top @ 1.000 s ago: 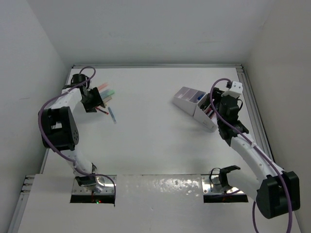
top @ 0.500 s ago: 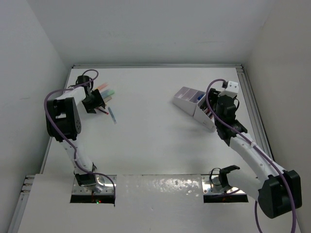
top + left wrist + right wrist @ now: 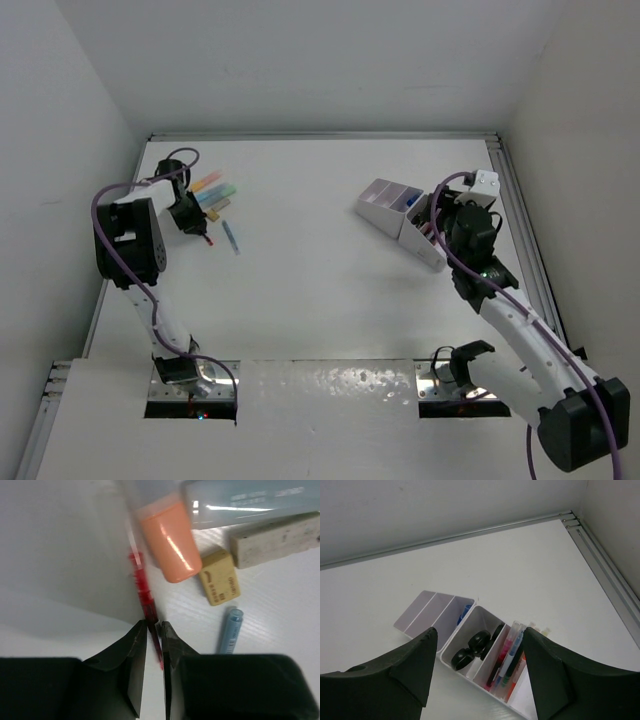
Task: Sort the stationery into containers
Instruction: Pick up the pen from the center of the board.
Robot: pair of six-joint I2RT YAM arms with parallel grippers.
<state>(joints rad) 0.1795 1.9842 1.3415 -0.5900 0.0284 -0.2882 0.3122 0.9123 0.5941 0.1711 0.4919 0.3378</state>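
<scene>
While left gripper (image 3: 154, 628) sat at far left, its jaws stood all but together, pinching thin red pen (image 3: 145, 597) | orange highlighter (image 3: 167, 545) just beside pen | right gripper (image 3: 480, 665) spread wide, holding nothing, above organiser (image 3: 432, 612) at far right, scissors (image 3: 475, 647) and markers (image 3: 512, 650) inside.

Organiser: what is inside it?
Black scissor handles in one compartment, pink and blue markers beside them, a blue piece in the lilac section. Their lower ends are hidden by the organiser.
</scene>
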